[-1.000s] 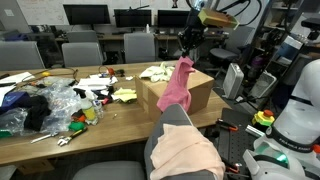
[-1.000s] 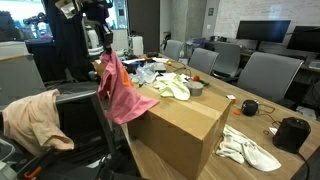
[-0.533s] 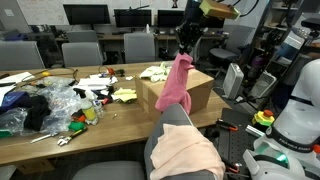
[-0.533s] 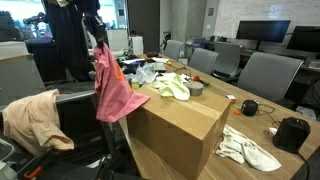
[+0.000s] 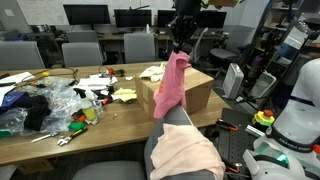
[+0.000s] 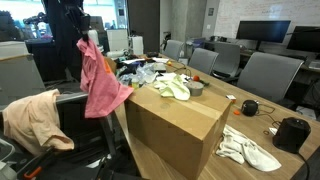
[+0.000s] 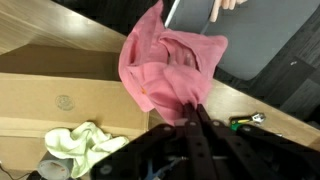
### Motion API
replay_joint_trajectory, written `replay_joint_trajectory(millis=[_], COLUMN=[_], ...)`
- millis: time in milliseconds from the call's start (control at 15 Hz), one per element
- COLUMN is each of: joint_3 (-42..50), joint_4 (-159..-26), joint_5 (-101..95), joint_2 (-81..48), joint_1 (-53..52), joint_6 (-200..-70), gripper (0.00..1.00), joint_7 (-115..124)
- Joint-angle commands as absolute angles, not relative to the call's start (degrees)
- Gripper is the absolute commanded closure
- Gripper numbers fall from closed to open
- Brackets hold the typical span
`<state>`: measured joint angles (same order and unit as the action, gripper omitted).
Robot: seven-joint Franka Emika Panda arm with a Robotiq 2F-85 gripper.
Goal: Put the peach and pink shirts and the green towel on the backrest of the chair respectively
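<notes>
One pink shirt (image 5: 172,85) is pinched in the closed pincer (image 5: 181,46) and hung in the air beside the cardboard box (image 5: 197,95), on its chair side. The peach shirt (image 5: 186,150) is draped over the chair (image 6: 80,125) backrest, near the box. The green towel (image 6: 172,87) is seen lying on top of the box. The box is carried by the wooden surface (image 5: 100,125).

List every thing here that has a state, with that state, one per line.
gripper: shut on the pink shirt
pink shirt: hanging from the gripper
peach shirt: draped over the chair backrest
green towel: crumpled on the cardboard box
cardboard box: closed
</notes>
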<state>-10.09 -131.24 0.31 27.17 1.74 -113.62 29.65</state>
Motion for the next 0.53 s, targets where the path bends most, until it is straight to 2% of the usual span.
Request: replay_joint_trajectory(millis=[0, 467], joint_3=[-11.68, -15.22], joint_4=[-125.27, -117.61], joint_5=[-1.2, -5.62], joint_2=[23.43, 16.84], joint_1=[0.71, -1.36], joint_6=[-109.92, -105.14], gripper=[0.99, 0.99], joint_7=[29.12, 30.2])
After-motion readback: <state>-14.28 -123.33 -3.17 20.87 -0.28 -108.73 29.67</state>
